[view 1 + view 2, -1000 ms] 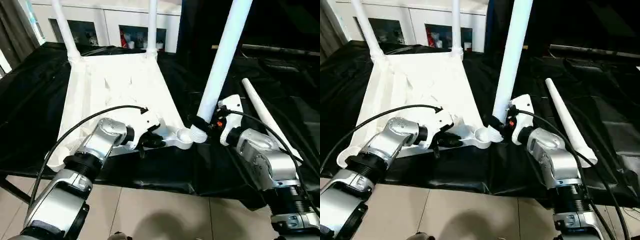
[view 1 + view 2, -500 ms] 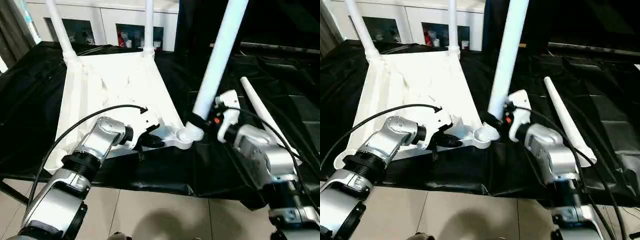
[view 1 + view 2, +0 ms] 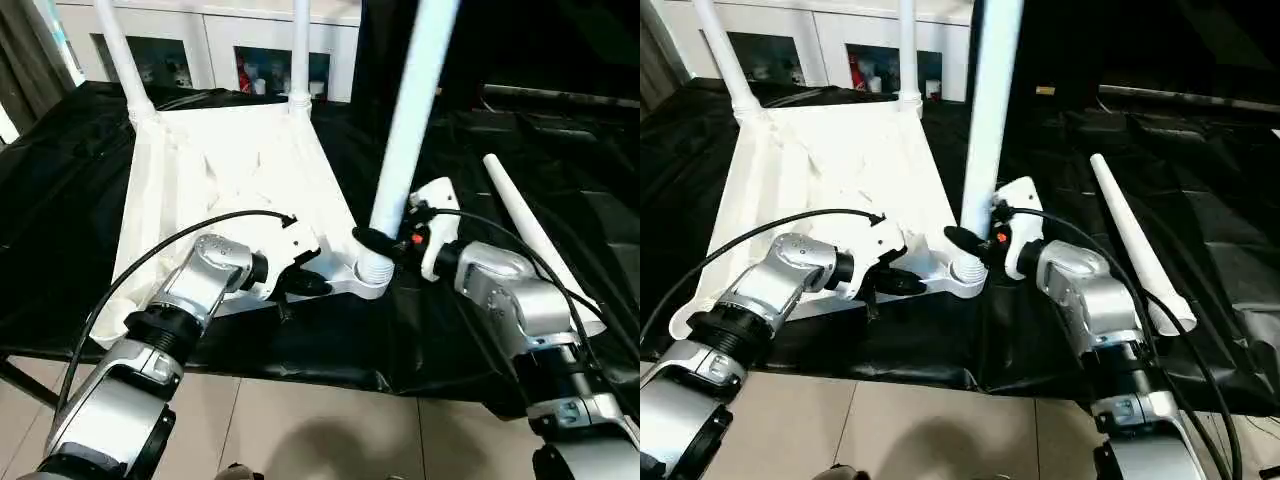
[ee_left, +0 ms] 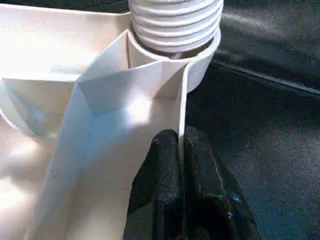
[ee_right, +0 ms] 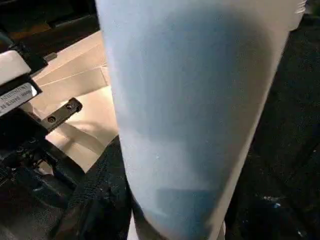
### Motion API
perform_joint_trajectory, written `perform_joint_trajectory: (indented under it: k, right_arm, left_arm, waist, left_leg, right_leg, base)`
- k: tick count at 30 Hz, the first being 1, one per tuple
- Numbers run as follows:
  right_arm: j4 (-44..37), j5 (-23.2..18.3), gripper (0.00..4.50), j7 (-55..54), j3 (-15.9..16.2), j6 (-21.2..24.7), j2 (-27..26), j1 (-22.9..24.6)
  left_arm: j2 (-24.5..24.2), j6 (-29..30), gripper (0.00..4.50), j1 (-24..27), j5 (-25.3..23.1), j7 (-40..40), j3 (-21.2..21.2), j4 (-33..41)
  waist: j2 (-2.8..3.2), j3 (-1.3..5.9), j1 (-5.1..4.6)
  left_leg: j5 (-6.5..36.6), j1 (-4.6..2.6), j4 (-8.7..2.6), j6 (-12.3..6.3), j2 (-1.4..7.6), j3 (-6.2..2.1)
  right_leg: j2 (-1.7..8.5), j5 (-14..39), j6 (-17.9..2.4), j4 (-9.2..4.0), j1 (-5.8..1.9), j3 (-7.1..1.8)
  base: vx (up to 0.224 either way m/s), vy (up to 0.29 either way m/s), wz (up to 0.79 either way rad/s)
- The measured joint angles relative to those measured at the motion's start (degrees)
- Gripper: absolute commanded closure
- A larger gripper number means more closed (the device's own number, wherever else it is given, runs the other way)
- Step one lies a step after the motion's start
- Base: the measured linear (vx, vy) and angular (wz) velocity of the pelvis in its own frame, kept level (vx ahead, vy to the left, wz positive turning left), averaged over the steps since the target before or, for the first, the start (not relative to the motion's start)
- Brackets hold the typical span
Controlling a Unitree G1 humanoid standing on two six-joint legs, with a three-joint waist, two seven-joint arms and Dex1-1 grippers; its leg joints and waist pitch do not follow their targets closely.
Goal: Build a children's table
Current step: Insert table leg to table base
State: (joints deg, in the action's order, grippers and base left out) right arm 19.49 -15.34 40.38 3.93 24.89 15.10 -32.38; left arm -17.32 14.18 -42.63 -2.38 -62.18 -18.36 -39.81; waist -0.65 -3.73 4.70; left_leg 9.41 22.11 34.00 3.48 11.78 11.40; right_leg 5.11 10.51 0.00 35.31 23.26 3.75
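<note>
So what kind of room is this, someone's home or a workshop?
Probably a home-like room set up as a test space. A white cabinet with glass doors stands at the back, the floor is pale tile, and the upturned white tabletop lies on a black sheet spread as a work surface.

No readable text anywhere. Small white label (image 5: 17,95) on the left gripper body in the right wrist view, carrying a line of dark print, seen at an angle and too small to make out. Colourful items (image 3: 250,72) behind the cabinet's glass doors, no legible lettering. No brand, number or sign on the white tabletop (image 3: 230,170) or legs.
</note>
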Motion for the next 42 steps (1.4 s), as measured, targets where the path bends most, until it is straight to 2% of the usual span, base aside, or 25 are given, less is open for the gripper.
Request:
perform_joint_trajectory:
  k: [4, 16, 21, 26, 33, 36, 42]
  right_arm:
    - [3.82, -0.07, 2.6, 0.12, -0.26, -0.38, -0.99, -1.72]
    - [7.56, -0.61, 2.6, -0.04, -1.36, -2.67, -2.16, -2.58]
    - [6.81, -4.34, 2.61, -0.05, -5.66, -5.18, -3.53, 1.33]
    - [6.47, -6.01, 2.61, -0.19, -8.03, -9.17, -5.3, 4.55]
    - [6.73, -6.63, 2.61, -1.01, -8.75, -16.4, -7.39, 8.05]
    - [6.53, -6.6, 2.61, -1.75, -9.02, -19.98, -8.59, 10.09]
    - [5.53, -6.22, 2.61, -1.99, -8.5, -23.07, -9.28, 12.09]
  left_arm:
    - [-0.1, 0.22, 4.5, 0.04, 0.0, 0.01, 0.0, 0.01]
    - [-0.18, 0.58, 4.5, 0.2, 0.0, 0.35, 0.0, 0.29]
    - [0.14, 0.58, 4.5, 0.37, 0.18, 0.51, 0.0, 0.39]
    - [0.26, 0.54, 4.5, 0.39, 0.18, 0.6, -0.01, 0.12]
    - [0.76, -0.8, 4.5, 0.32, 0.19, 0.74, -0.01, -1.35]
    - [1.11, -1.04, 4.5, 0.0, 0.19, 0.92, -0.01, -2.21]
    - [1.15, -1.6, 4.5, -0.21, 0.19, 1.18, 0.0, -2.95]
  waist:
    - [0.0, 0.0, -0.16]
    - [0.0, 0.0, -0.49]
    - [0.01, 0.03, -0.02]
    - [0.21, 0.13, 0.12]
    - [0.98, 0.45, 0.27]
    - [1.14, 0.53, 0.37]
    - [1.22, 0.53, 0.23]
  left_leg:
    - [-0.01, -0.02, 0.0, 0.0, 0.0, 0.0]
    - [-0.01, -0.05, 0.0, 0.01, 0.01, 0.0]
    - [0.0, -0.05, 0.0, 0.0, 0.0, 0.0]
    - [0.0, -0.1, 0.0, 0.0, 0.0, -0.01]
    - [0.01, -0.12, 0.0, 0.0, 0.0, -0.04]
    - [0.01, -0.13, 0.0, 0.0, 0.0, -0.06]
    - [0.01, -0.18, 0.0, 0.0, -0.01, -0.06]
  right_leg:
    - [0.0, 0.0, -0.01, 0.03, 0.0, 0.0]
    - [0.0, -0.01, -0.02, 0.05, -0.01, 0.0]
    - [0.0, -0.01, -0.02, 0.01, -0.05, 0.01]
    - [0.0, -0.01, -0.02, 0.02, -0.07, 0.01]
    - [0.0, -0.01, -0.02, -0.05, -0.14, 0.04]
    - [0.0, -0.01, -0.02, -0.06, -0.17, 0.05]
    - [0.01, -0.03, -0.05, -0.06, -0.21, 0.05]
  base:
    - [0.0, 0.0, 0.0]
    - [0.0, 0.0, 0.0]
    - [0.0, 0.0, 0.0]
    - [0.0, 0.0, 0.0]
    - [0.0, 0.0, 0.0]
    - [0.0, 0.0, 0.0]
    - [0.0, 0.0, 0.0]
